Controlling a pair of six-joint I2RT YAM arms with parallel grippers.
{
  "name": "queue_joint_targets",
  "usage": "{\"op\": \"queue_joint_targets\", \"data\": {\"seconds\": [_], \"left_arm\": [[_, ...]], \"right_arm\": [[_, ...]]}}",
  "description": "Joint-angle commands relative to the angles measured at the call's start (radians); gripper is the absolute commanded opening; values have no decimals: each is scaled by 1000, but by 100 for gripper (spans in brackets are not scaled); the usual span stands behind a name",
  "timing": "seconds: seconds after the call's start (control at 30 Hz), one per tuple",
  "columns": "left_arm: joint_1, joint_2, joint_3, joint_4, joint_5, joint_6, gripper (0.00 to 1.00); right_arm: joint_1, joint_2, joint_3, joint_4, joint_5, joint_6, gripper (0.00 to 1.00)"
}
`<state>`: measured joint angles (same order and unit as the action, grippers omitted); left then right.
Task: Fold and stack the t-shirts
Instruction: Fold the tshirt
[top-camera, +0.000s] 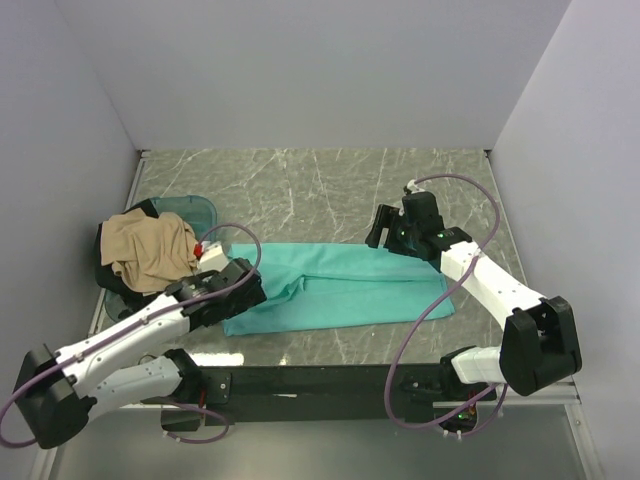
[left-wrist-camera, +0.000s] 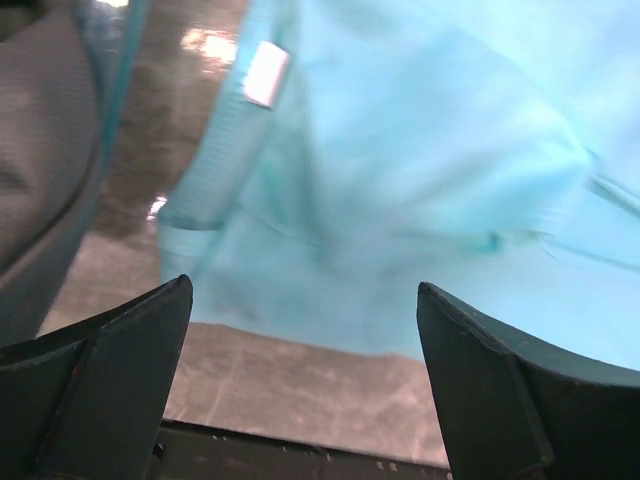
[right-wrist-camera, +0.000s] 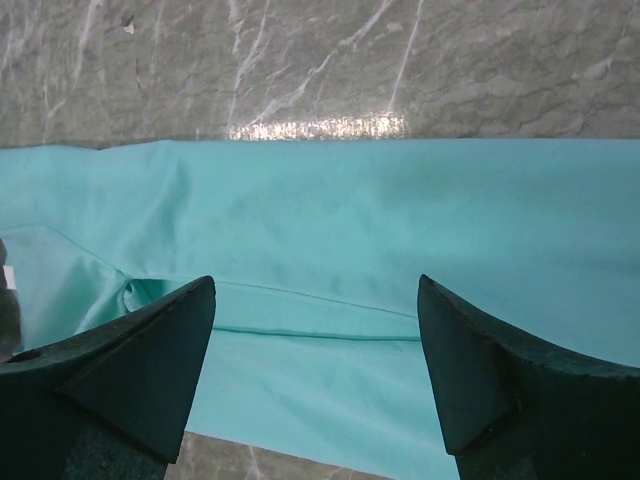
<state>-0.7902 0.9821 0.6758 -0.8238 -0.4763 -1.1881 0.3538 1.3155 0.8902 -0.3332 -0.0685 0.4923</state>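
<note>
Left wrist view: left pincer (left-wrist-camera: 305, 300) stands with jaws wide apart, holding nothing, poised over the collar end of the teal t-shirt (left-wrist-camera: 420, 150), near its white neck label (left-wrist-camera: 265, 75). Right pincer (right-wrist-camera: 317, 300) is likewise spread and empty above the shirt's far edge, right of centre. The garment lies as a long folded band across the table (top-camera: 300, 190). A tan t-shirt (top-camera: 150, 250) is heaped on dark cloth (top-camera: 108, 270) at left, in the tub (top-camera: 195, 208). Assessment: light, limp, prone to bunching; pinch doubled edges at the end corners.
</note>
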Motion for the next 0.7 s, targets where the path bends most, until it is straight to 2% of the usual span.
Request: {"op": "queue_joint_targets", "data": {"seconds": [0.0,0.1,0.2,0.37,0.53,0.67], "left_arm": [[-11,-65,37,49,44,77,99],[-11,-97,71,95,16,120,100],[-9,-63,134,170,-13,169,99],[34,153,205,340,86,257,100],[46,410,283,344,128,269,100],[94,492,245,390,188,260,99]], "right_arm": [[4,-6,24,-20,32,-24,88],[4,5,35,-21,32,-23,88],[4,19,46,-38,33,-23,88],[-10,31,41,-82,95,-15,88],[-82,63,21,-107,78,-27,88],[-139,116,12,-89,38,-40,88]]}}
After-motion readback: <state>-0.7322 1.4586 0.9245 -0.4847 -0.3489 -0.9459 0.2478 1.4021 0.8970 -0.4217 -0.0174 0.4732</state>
